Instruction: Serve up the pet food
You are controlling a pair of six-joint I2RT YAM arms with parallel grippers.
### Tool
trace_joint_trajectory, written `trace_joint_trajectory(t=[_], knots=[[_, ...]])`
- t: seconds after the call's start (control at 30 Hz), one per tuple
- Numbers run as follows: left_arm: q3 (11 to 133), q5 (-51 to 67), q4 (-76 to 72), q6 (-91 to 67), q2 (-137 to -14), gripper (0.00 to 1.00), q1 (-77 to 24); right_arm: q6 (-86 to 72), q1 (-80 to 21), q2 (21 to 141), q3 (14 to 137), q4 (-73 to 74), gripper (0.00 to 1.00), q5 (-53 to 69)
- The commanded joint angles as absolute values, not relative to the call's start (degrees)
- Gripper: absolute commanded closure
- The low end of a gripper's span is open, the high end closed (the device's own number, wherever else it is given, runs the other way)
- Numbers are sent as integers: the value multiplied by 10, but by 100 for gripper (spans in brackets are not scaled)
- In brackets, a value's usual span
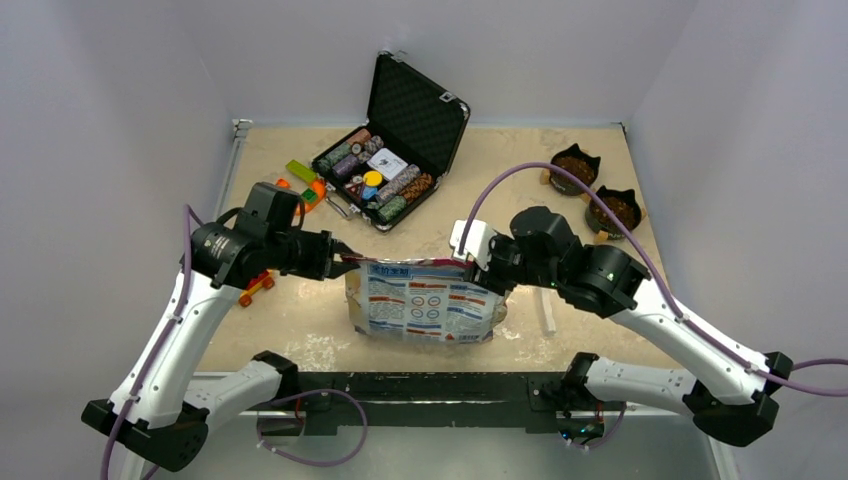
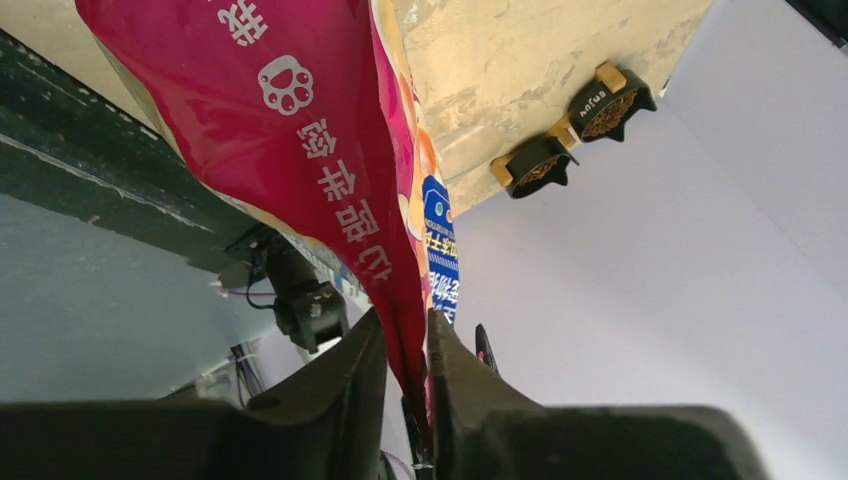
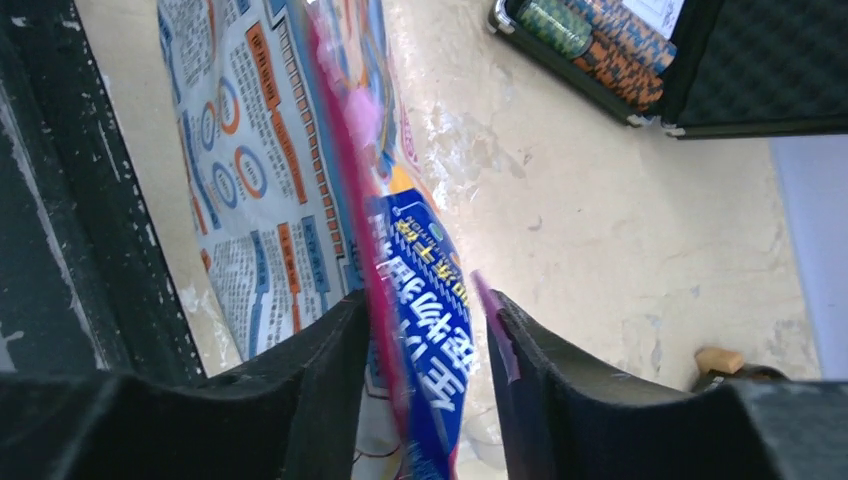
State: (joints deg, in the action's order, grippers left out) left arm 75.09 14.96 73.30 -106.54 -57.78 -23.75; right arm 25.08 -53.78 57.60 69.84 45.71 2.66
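Note:
The pet food bag [image 1: 425, 300], glossy white and blue with a pink edge, stands upright near the table's front. The kibble inside it is hidden. My left gripper [image 1: 345, 260] is shut on the bag's top left corner. In the left wrist view its jaws [image 2: 408, 345] pinch the pink edge of the bag [image 2: 300, 130]. My right gripper [image 1: 490, 270] is at the top right corner. In the right wrist view it [image 3: 430, 320] is open, with the blurred bag edge [image 3: 425, 290] between its fingers, against the left one. Brown kibble shows in two black cat-eared bowls [image 1: 575, 168] [image 1: 612, 210] at the back right.
An open black case of poker chips [image 1: 390, 170] stands at the back centre. Small coloured toys [image 1: 300, 185] lie left of it, and one [image 1: 258, 287] lies under my left arm. A white strip [image 1: 547, 315] lies right of the bag. The black front rail [image 1: 420, 385] runs along the near edge.

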Motion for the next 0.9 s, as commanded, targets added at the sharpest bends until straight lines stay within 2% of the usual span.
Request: trace_joint_trajectory(t=[0.0,0.07,0.17,0.2,0.43,0.63,0.87], knots=[[753,143,717,-1060,-565,85,-234,271,-530,558,688,507,59,2],[746,136,715,-1070,-552,98,-234,268,-529,543,676,518,71,-15],[735,137,718,-1083,-546,100,-234,267,-529,509,655,525,87,-34],[738,132,725,-1084,-547,100,-234,266,-528,497,646,524,99,-42],[805,95,811,-1055,-572,100,-232,248,-524,434,608,549,100,-61],[801,91,805,-1053,-565,100,-225,233,-519,367,571,577,100,-60],[822,90,821,-1040,-571,100,-225,207,-519,357,585,597,100,-25]])
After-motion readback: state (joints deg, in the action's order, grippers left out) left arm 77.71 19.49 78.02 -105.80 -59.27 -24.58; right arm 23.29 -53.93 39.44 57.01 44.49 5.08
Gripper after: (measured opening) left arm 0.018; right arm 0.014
